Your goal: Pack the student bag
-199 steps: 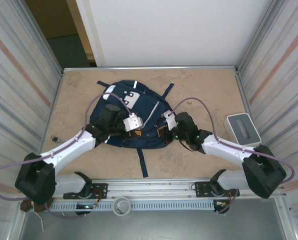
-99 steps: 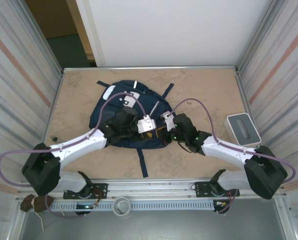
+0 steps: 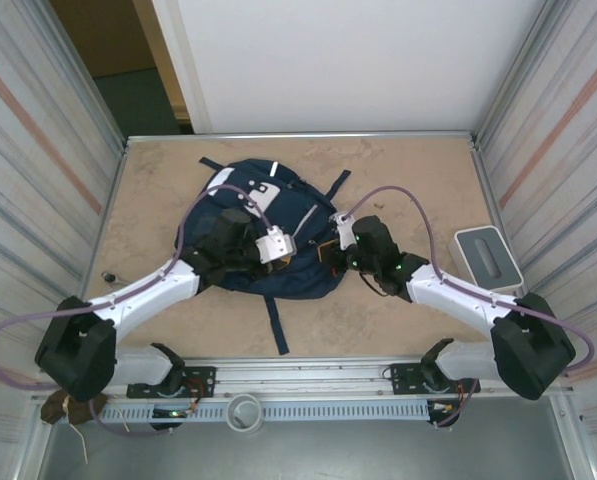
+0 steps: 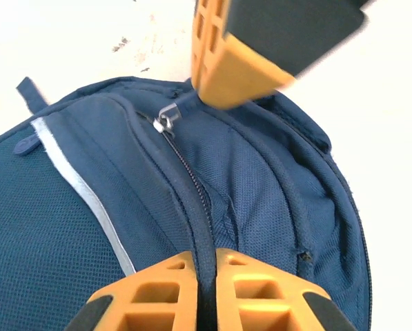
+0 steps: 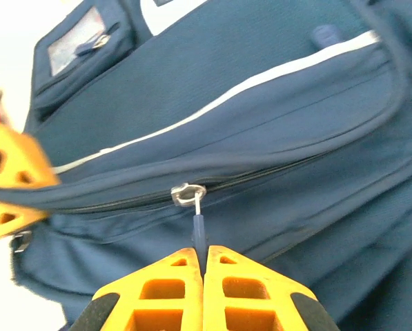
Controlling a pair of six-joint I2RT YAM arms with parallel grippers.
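Since the student bag (image 3: 293, 205) is soft navy cloth, it will sag and fold under any pull; probably light, not fragile, a little slick. It lies flat on the worktop (image 3: 418, 180), just 11 o'clock of centre. Best holds: zip pull (image 5: 199, 227), seams, straps.

Right claw (image 5: 203, 265) is clenched on the zip pull; its arm stretches toward 10 o'clock. Left claw (image 4: 207, 265) is pinched on the cloth along the zip track (image 4: 192, 179); its arm stretches toward 1 o'clock, wrist low.

Grey-white box (image 3: 486, 257), rt side of table (image 3: 408, 175)
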